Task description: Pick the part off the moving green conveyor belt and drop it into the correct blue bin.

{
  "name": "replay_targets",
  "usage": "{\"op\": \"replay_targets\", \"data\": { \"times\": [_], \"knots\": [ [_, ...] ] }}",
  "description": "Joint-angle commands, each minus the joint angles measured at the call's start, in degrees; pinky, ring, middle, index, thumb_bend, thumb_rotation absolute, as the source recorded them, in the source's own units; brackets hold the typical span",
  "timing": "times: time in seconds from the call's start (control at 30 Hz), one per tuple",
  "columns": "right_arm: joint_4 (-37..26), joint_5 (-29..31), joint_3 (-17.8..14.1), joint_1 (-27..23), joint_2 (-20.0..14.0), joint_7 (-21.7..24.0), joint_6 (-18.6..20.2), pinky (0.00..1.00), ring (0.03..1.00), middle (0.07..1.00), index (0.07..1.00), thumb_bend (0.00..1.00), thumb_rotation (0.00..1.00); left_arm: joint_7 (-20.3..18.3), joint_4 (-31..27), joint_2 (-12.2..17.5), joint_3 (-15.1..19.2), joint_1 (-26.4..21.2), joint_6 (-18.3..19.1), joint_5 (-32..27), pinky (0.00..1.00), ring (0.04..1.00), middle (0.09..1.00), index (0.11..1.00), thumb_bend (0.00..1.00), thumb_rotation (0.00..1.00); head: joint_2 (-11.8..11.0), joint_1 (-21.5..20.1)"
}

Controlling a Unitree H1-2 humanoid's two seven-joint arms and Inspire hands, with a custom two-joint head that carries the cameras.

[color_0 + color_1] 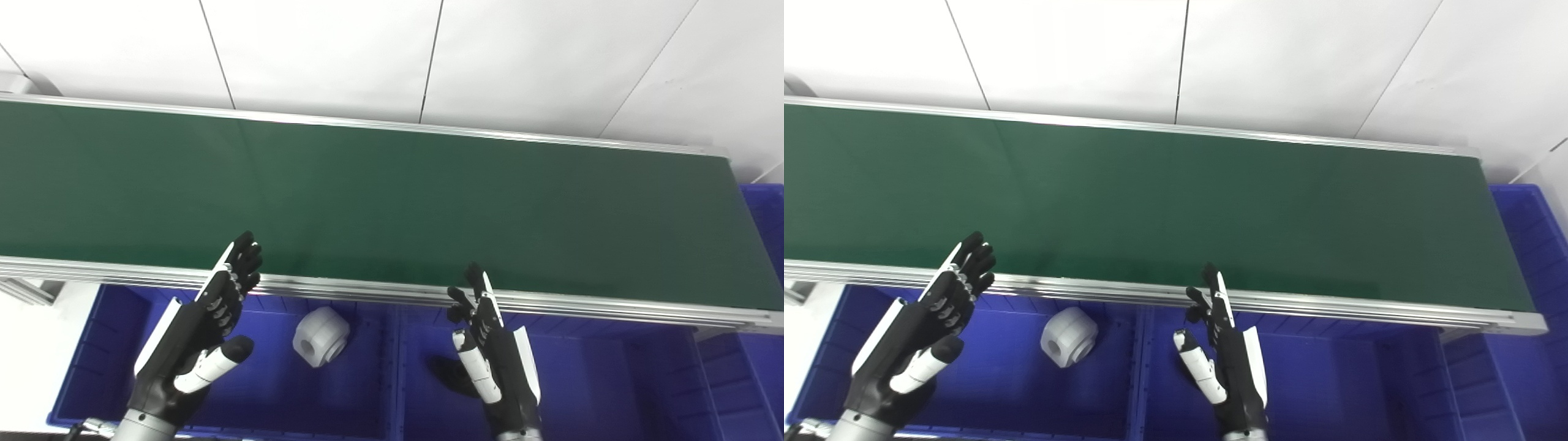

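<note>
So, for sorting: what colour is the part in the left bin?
White part, clearest in the left eye view.

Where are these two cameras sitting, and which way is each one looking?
Left eye view: on the robot's head, looking down over the green belt and blue bins; its left hand and right hand show, both open.
Right eye view: beside the first, a little to the right, aimed the same way; the same hands show.
Shared: the belt, the bins, and a white part lying in the left bin.
</note>
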Motion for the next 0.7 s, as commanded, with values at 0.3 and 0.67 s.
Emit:
{"op": "replay_targets", "data": {
  "times": [0.3,0.67],
  "knots": [
    [-2.5,0.9,1.3,1.8,0.9,-0.8,-0.3,0.87,0.903,0.981,1.0,0.81,0.89,1.1,3.0,-2.2,-1.8,-1.2,-4.4,3.7,1.0,1.0,1.0,1.0,0.76,0.65,-0.4,0.6],
    [-3.3,0.1,-0.8,3.0,-0.8,-1.9,-2.1,0.9,0.943,1.0,1.0,0.77,0.9,5.7,7.4,-9.9,-1.2,0.0,-11.6,4.4,1.0,1.0,1.0,1.0,0.73,0.77,-0.1,3.6]
  ]
}}
